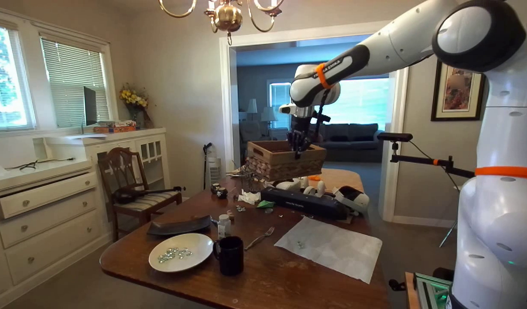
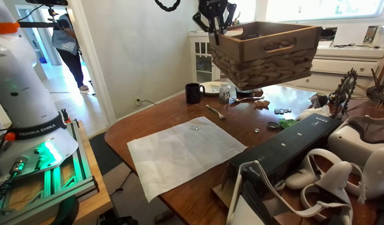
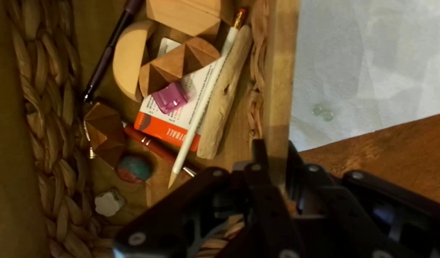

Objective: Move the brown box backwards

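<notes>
The brown box (image 1: 280,166) has a plain wooden rim and woven walls. It hangs in the air above the far part of the table in an exterior view, and it also shows high over the table in an exterior view (image 2: 273,64). My gripper (image 1: 298,151) is shut on one of its walls, with one finger inside and one outside. The gripper also shows at the rim in an exterior view (image 2: 217,38). In the wrist view the gripper (image 3: 276,152) pinches the box's rim (image 3: 282,71). Inside lie a white pencil (image 3: 205,104), wooden pieces and a card.
The wooden table (image 1: 285,274) bears a white plate (image 1: 195,262), a black mug (image 1: 231,256), a black tray (image 1: 180,226) and a white sheet (image 1: 332,244). A long black box (image 2: 282,140) and white headsets (image 2: 351,137) stand below the brown box. A person (image 2: 68,47) stands in the doorway.
</notes>
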Available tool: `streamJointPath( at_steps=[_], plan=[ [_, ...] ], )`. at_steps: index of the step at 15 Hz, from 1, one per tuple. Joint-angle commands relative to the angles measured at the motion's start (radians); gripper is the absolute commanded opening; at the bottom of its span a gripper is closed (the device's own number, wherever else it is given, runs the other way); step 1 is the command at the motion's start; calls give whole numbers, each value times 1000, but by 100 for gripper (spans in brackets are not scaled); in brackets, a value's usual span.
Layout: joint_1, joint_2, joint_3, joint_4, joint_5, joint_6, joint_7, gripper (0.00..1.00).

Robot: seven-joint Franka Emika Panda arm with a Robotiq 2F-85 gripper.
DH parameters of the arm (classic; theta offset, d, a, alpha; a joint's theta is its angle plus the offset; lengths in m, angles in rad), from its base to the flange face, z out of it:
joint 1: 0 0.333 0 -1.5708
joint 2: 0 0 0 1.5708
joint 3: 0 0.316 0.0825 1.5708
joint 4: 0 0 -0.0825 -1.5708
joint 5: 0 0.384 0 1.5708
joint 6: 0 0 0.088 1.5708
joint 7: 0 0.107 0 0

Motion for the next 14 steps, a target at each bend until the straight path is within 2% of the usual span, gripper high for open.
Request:
streamJointPath(
  at_steps=[1,2,3,4,9,10,14],
  plan=[
    [-83,204,63,237,-70,-12,-89,4],
    [-100,242,78,277,-89,26,-95,4],
    [-110,145,99,153,-56,-3,-60,4],
    [-124,179,111,183,-61,-1,-60,15],
    [-139,185,126,171,-59,-6,-60,15],
    [-139,183,126,171,-59,-7,-60,4],
    [-143,227,186,201,-44,45,-171,4]
  ],
)
